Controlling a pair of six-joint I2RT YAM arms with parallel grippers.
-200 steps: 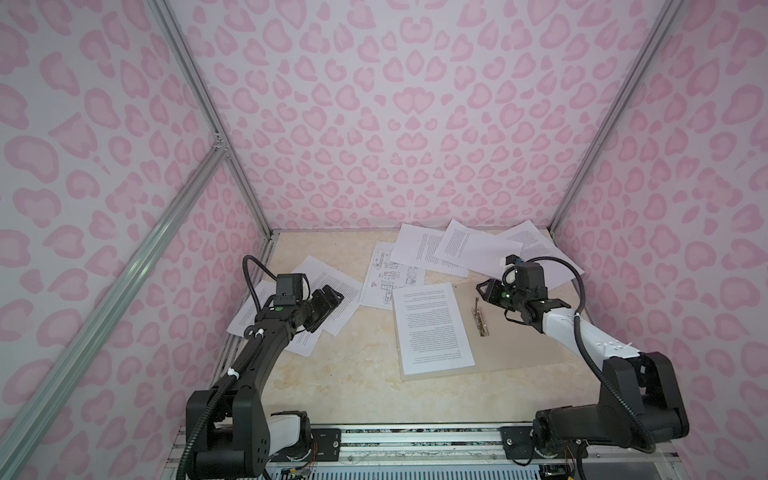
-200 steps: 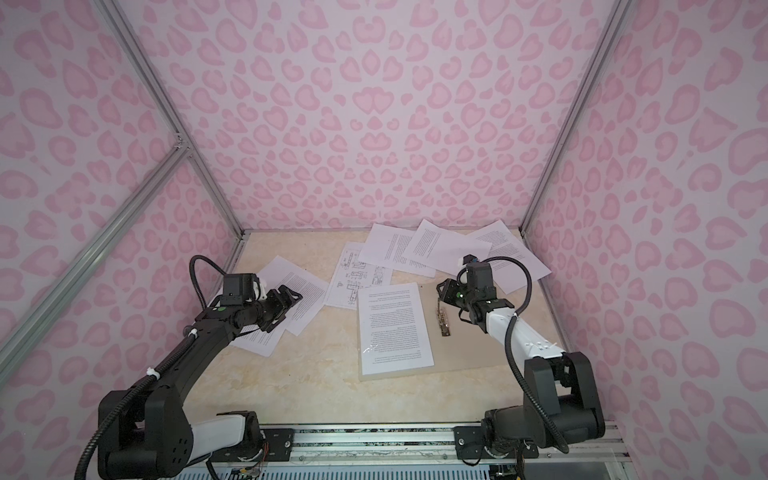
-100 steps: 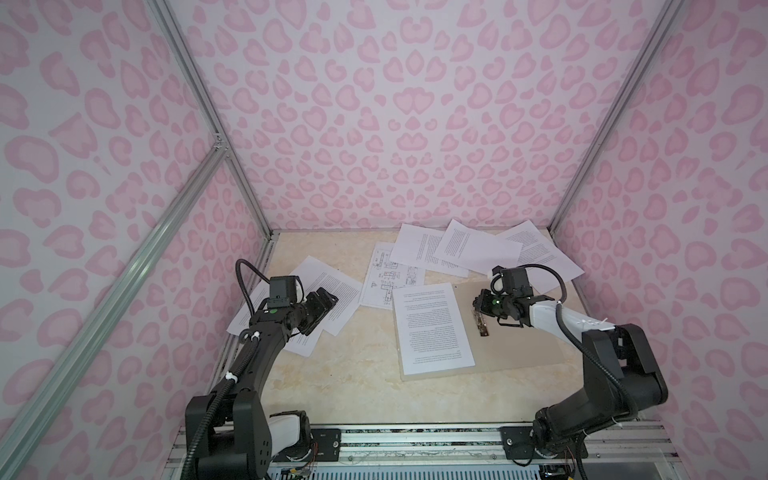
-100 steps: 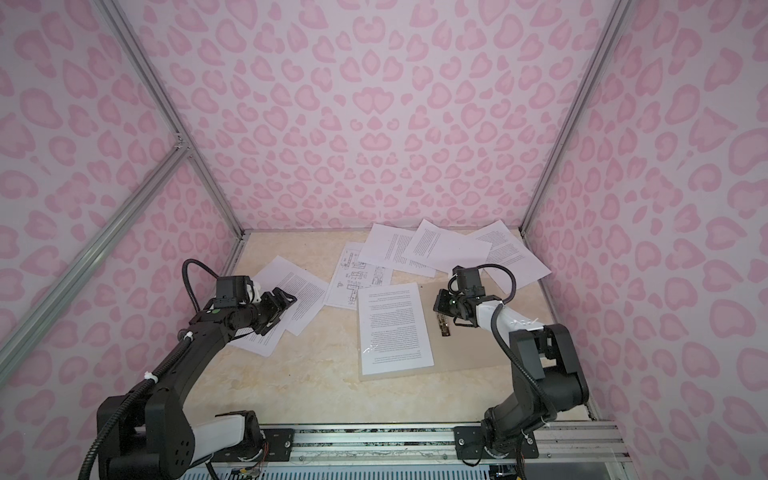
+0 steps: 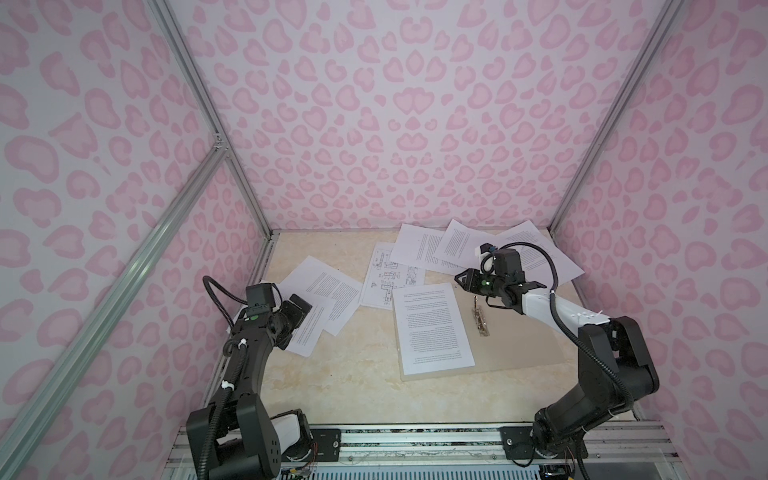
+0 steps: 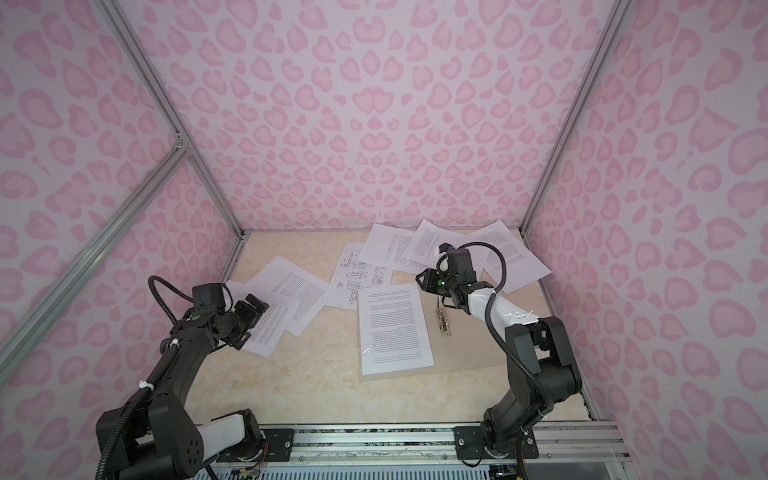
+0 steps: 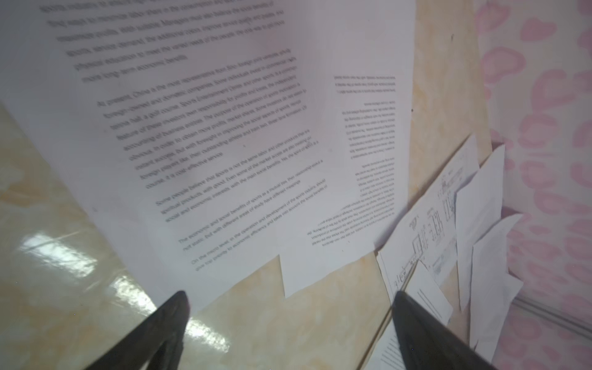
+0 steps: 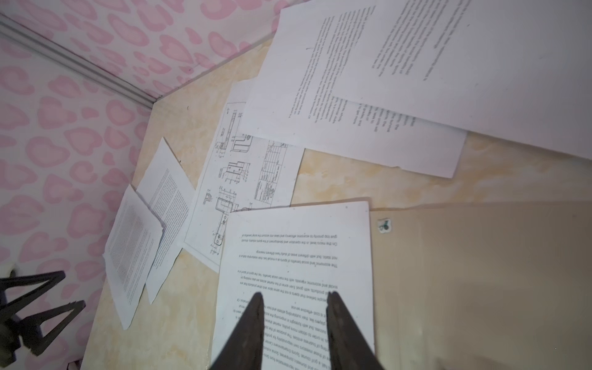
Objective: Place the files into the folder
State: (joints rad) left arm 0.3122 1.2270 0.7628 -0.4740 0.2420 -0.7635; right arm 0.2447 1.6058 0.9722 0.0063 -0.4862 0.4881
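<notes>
Files (image 5: 432,328): one sheet laid on folder (image 5: 523,340), centre of table (image 5: 353,374); rest scattered 10 to 1 o'clock. Left gripper (image 7: 288,296) spread wide over nearest sheets, likely for pickup; right gripper (image 8: 294,296) parted, empty.

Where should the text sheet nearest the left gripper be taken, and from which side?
Grip the sheet at its front corner, which rests on the table, coming in low from the front. It lies flat and overlaps a second sheet at its far side, so only a free edge offers a hold; one finger of the open left gripper would likely have to slide under.
</notes>
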